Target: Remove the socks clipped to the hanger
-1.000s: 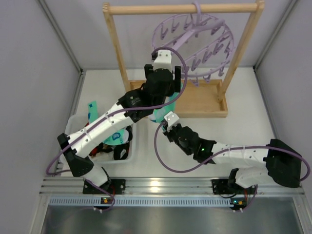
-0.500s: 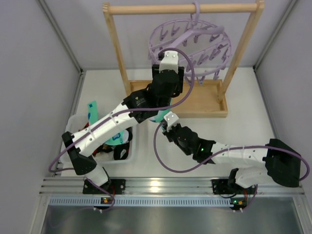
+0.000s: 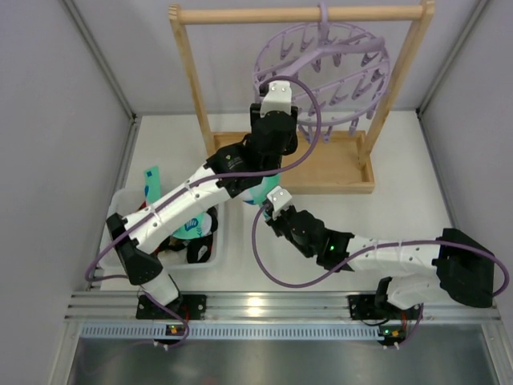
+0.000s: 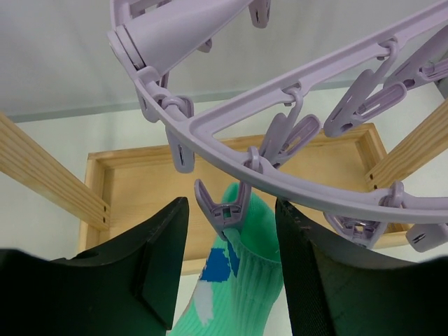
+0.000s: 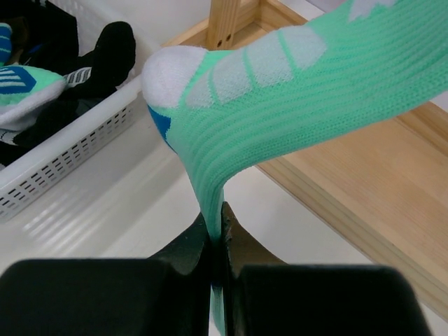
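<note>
The lavender hanger (image 3: pixel 329 64) hangs by its hook from the wooden rack's bar. A mint-green sock with a blue patch (image 4: pixel 245 294) hangs by its cuff from one clip peg (image 4: pixel 222 210) under the ring (image 4: pixel 294 133). My left gripper (image 4: pixel 231 273) is open, its fingers on either side of that peg and the cuff, touching neither. It sits just under the hanger in the top view (image 3: pixel 274 128). My right gripper (image 5: pixel 218 224) is shut on the foot end of the same sock (image 5: pixel 294 98), which stretches up from it. The other socks lie in the basket.
A white basket (image 3: pixel 218 241) at the left holds black and mint socks (image 5: pixel 84 63). The wooden rack's base tray (image 3: pixel 337 164) lies under the hanger, and its uprights (image 3: pixel 192 88) stand on either side. Grey walls close in the left, right and back.
My left gripper has hardly moved, still under the hanger ring. The hanger has swung to the right. My right gripper has kept its hold on the sock and shifted slightly.
</note>
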### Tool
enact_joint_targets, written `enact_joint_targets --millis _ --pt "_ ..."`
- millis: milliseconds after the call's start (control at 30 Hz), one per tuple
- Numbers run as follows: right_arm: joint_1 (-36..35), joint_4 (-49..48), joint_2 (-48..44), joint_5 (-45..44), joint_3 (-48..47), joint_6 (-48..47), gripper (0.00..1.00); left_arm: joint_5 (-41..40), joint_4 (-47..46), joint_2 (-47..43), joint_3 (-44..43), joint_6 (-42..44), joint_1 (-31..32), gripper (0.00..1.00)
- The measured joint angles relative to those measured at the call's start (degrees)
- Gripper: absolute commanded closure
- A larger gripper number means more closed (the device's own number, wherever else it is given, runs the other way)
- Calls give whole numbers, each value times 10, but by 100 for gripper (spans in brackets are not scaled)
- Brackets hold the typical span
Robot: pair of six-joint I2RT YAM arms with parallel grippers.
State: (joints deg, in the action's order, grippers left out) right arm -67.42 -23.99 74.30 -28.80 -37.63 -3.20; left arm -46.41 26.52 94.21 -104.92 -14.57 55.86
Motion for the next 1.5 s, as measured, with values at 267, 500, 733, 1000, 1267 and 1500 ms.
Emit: enact_joint_targets --millis 267,500,733,1000,1267,1500 --pt "-3 0 -12 9 0 0 100 11 -15 3 7 5 -19 43" --pt "-3 -1 -30 17 1 0 100 29 -48 -2 48 8 -44 40" --pt "-4 0 -32 32 1 4 100 38 -94 -15 91 14 -45 43" --pt "-14 0 -32 31 1 4 100 38 -130 -15 92 35 -45 73" --pt "-17 -1 -32 30 3 5 100 37 -137 -15 92 47 -45 100" --pt "-21 7 -62 30 40 16 100 51 -138 -26 105 52 -45 17"
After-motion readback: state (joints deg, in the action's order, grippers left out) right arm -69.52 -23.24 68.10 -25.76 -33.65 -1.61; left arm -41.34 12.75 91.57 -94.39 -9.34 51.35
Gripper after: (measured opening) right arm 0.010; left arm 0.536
